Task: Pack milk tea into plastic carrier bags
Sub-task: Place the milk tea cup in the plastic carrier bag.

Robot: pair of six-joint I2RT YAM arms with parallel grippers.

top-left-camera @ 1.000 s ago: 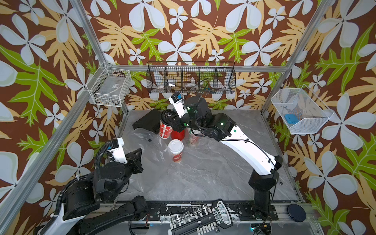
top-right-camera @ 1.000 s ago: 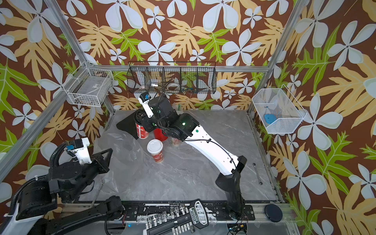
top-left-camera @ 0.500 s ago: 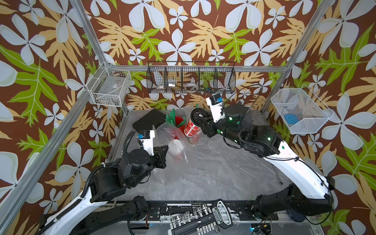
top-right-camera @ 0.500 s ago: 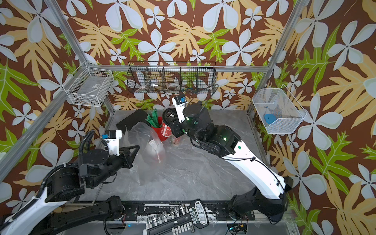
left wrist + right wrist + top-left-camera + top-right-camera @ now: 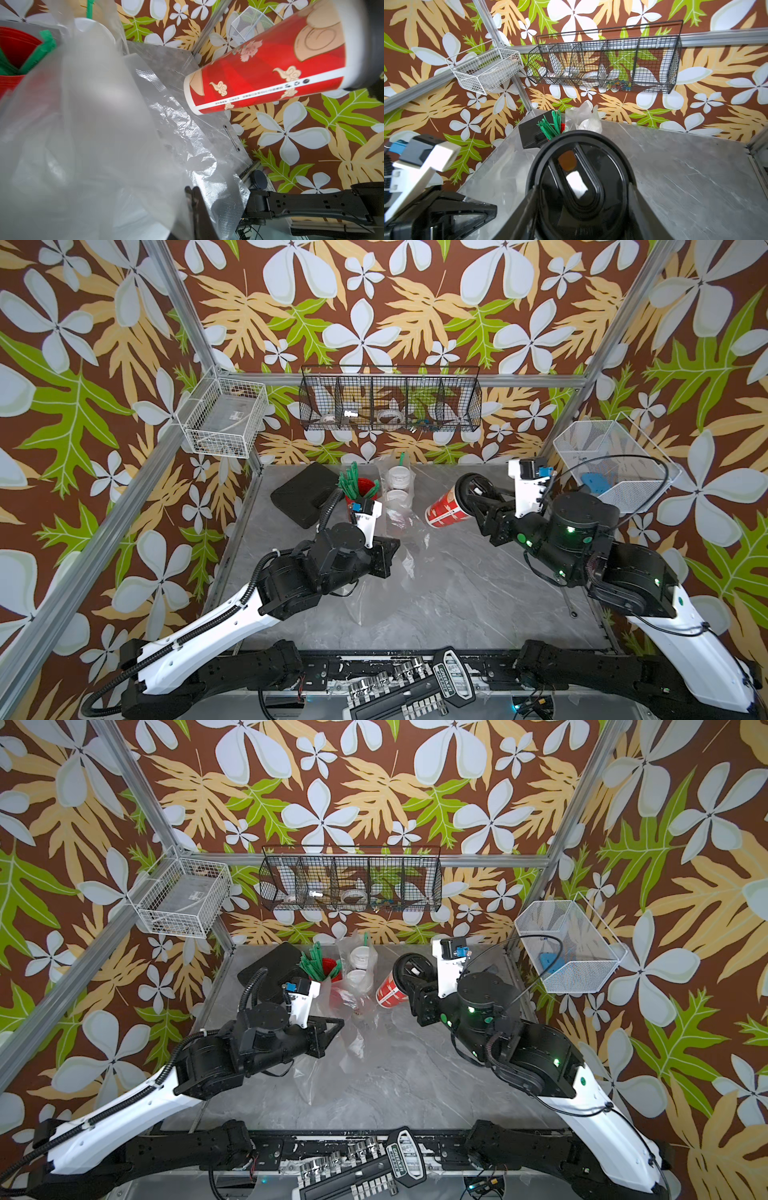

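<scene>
Above grey marbled tabletop (image 5: 457, 605), left jaws pinch crinkly transparent bag (image 5: 207, 182), right jaws clasp black-lidded paper cup (image 5: 444, 509).

Table (image 5: 457, 597) ctr free; straw cup (image 5: 360, 488) & bagged cups (image 5: 398, 485) block rear.

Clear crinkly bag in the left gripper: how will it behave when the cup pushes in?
Likely very floppy: the thin transparent plastic carrier bag sags in wrinkled folds from the shut left gripper, so its mouth probably won't hold open. Probably light too; the tilted red paper cup with black lid could drag the film along.
</scene>
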